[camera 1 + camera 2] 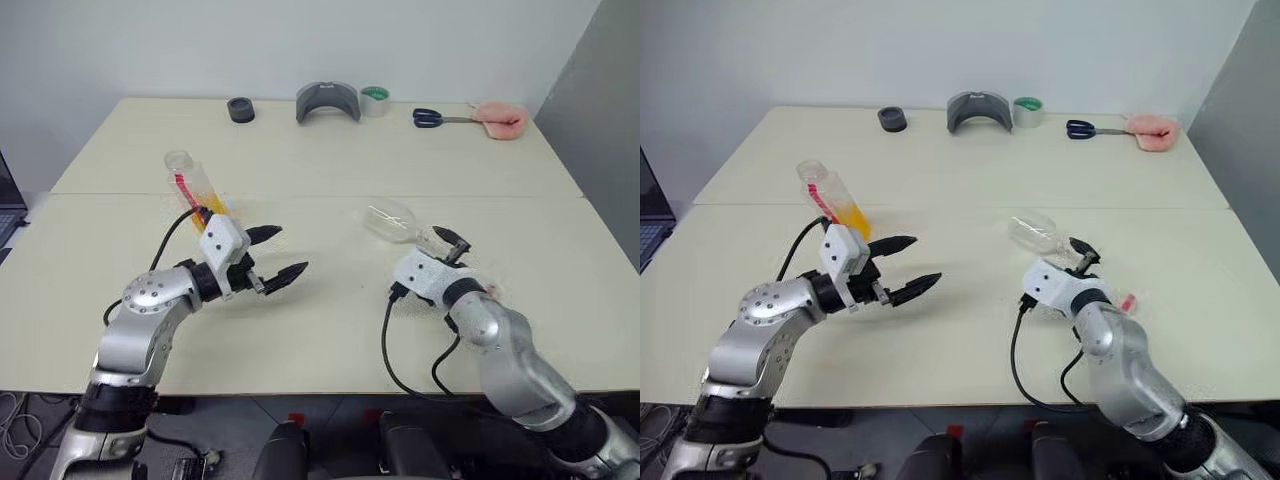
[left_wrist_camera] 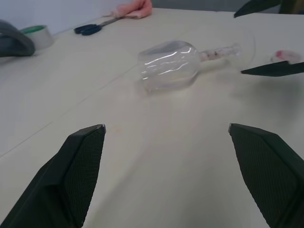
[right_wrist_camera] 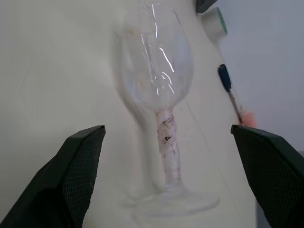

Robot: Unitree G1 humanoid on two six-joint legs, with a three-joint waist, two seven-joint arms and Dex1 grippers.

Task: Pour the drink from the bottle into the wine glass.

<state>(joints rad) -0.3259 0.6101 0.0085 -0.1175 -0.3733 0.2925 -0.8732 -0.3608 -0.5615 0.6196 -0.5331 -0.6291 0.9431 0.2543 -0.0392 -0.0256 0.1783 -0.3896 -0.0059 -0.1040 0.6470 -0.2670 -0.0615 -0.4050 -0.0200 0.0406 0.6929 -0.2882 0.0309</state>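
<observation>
Black ring (image 1: 240, 110), grey holder (image 1: 327, 101), tape roll (image 1: 375, 100), scissors (image 1: 430, 118), perhaps pink cloth (image 1: 501, 119)

The wine glass (image 1: 398, 224) lies on its side on the worktop (image 1: 330, 170), clear and empty, its bowl pointing away from me and its stem toward my right arm. The bottle (image 1: 196, 190) stands upright on my left, uncapped, a red strip down its side, with orange drink (image 1: 213, 208) pooled in its lower end.
</observation>
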